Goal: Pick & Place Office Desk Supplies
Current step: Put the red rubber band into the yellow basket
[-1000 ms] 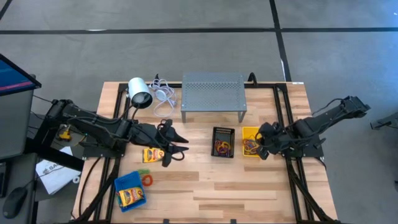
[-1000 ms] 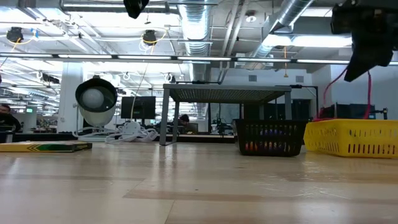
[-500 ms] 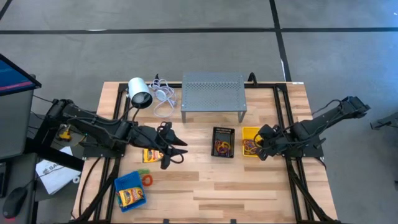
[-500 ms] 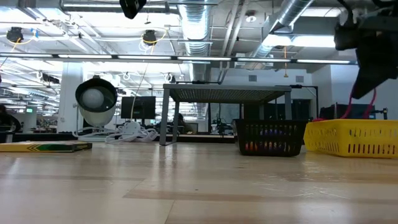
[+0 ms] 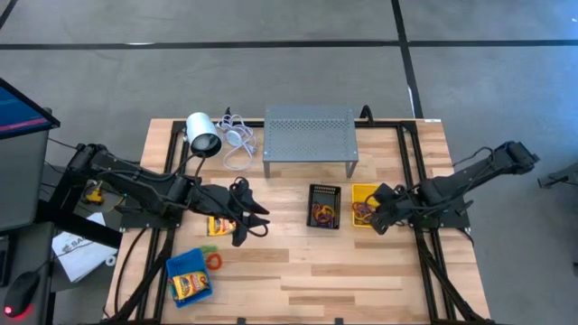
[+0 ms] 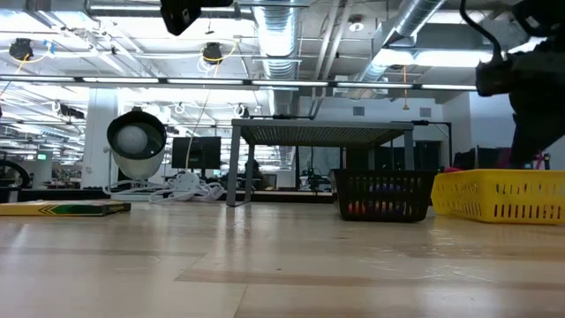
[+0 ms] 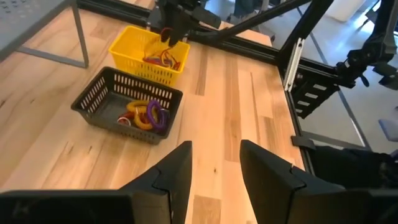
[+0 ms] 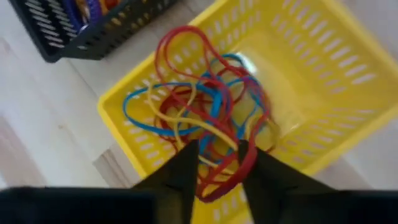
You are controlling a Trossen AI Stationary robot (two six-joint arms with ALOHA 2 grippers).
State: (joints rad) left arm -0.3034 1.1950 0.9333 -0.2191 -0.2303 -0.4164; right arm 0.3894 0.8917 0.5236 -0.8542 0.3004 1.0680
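High view: right jaws (image 5: pixel 369 215) lowered since a second ago, now at the yellow bin (image 5: pixel 364 194); left jaws (image 5: pixel 256 218) parked open above the surface (image 5: pixel 298 271) beside a crayon box (image 5: pixel 219 225).

Low view: right arm dropped behind the bin rim.

Right wrist view: opening, releasing rubber bands (image 8: pixel 205 127) inside the bin; deposit apparently under way.

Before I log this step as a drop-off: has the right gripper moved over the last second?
Yes. In the low view the right gripper has come down toward the yellow bin, and now hangs right above its rim with rubber bands between its fingers.
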